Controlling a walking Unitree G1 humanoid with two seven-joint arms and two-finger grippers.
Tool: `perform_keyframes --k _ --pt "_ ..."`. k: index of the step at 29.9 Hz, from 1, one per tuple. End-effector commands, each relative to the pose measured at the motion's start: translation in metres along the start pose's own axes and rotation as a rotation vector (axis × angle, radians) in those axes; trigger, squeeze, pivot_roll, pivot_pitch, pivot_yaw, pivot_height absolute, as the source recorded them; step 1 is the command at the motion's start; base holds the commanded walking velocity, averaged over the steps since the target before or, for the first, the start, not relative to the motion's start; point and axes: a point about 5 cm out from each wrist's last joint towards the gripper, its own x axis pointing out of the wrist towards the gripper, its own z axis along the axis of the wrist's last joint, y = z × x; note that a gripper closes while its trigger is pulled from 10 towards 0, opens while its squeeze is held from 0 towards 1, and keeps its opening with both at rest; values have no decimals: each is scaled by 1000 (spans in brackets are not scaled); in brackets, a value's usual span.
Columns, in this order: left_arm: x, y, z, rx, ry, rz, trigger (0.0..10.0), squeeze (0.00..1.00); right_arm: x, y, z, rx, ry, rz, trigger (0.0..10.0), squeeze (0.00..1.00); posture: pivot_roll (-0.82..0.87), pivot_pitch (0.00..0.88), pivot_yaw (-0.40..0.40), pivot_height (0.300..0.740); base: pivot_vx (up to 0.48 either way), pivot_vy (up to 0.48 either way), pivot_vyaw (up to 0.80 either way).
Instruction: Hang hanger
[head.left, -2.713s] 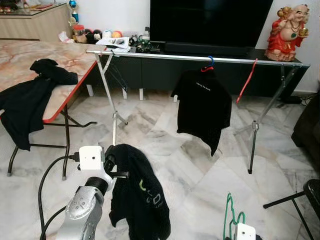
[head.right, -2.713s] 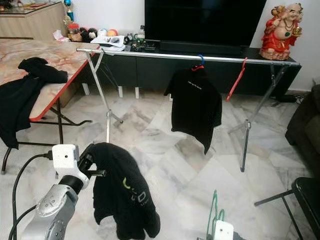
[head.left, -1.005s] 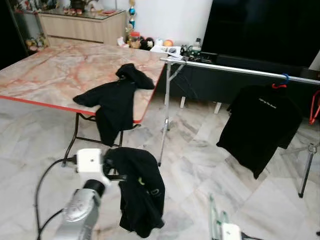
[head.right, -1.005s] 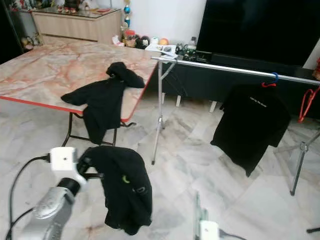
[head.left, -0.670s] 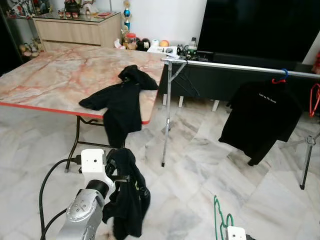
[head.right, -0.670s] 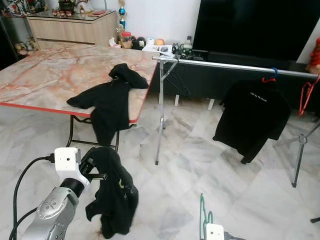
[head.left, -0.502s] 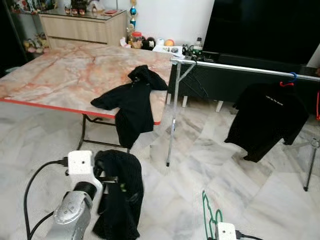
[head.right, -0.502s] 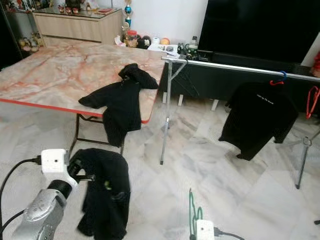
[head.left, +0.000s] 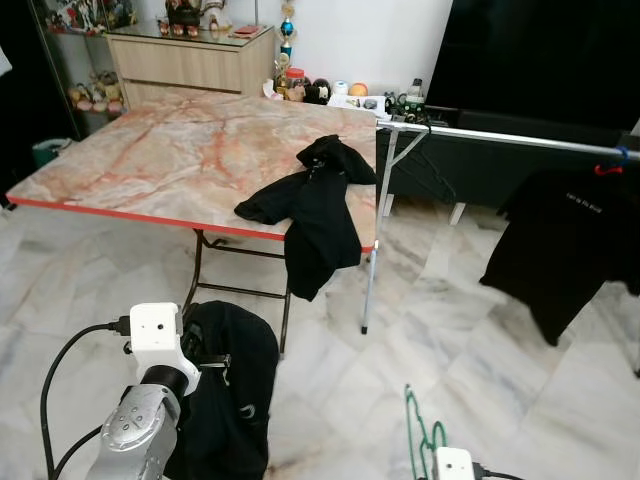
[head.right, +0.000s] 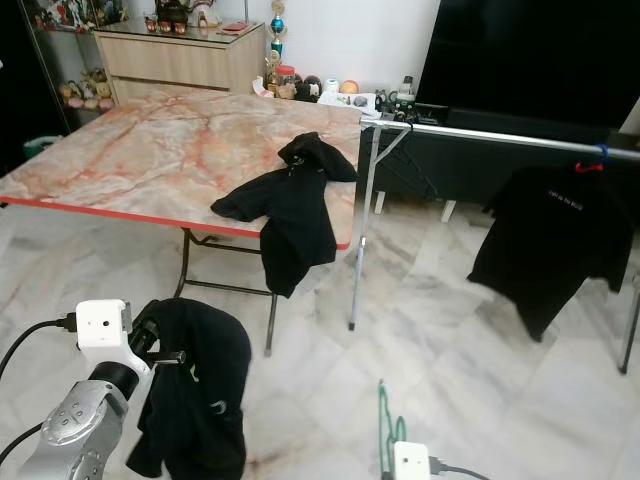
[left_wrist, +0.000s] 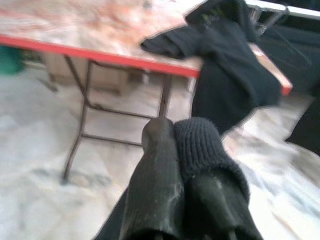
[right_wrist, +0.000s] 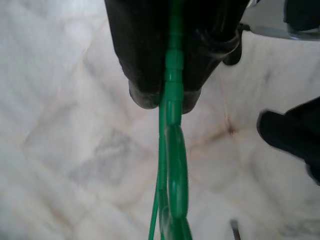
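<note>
My right gripper is shut on a green hanger, which rises thin and upright from the lower edge of the head view as the hanger. My left gripper is shut on a black garment, which droops from it low on the left, above the floor. A silver clothes rail runs across the right, ahead of me. A black shirt hangs on it from a blue hanger.
A marble-topped folding table with a red edge stands ahead on the left. Another black garment drapes over its near corner. Behind the rail is a dark TV unit, and behind the table a wooden sideboard. Marble floor lies between me and the rail.
The camera has swung left: the table now sits in the middle and the rail has slid right. The black garment has swayed under my left gripper. Both grips are unchanged.
</note>
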Motion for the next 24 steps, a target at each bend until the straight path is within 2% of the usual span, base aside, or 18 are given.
perform_keyframes --k 1,3,12,24 --pt "3 -3 9 16 -45 -18 10000 0 0 2 -2 8 11 3 10000 0 162 0 -43 740 0 480 0" --pt "3 -3 9 17 -48 -19 10000 0 0 1 -2 9 12 1 10000 0 162 0 -42 740 0 386 0" --pt "2 -2 13 28 -81 -38 10000 0 0 3 -3 11 16 3 10000 0 162 0 -30 740 0 0 0" --pt "1 -7 10 36 -56 -78 10000 0 0 5 -5 24 16 0 10000 0 167 0 -27 740 0 0 0"
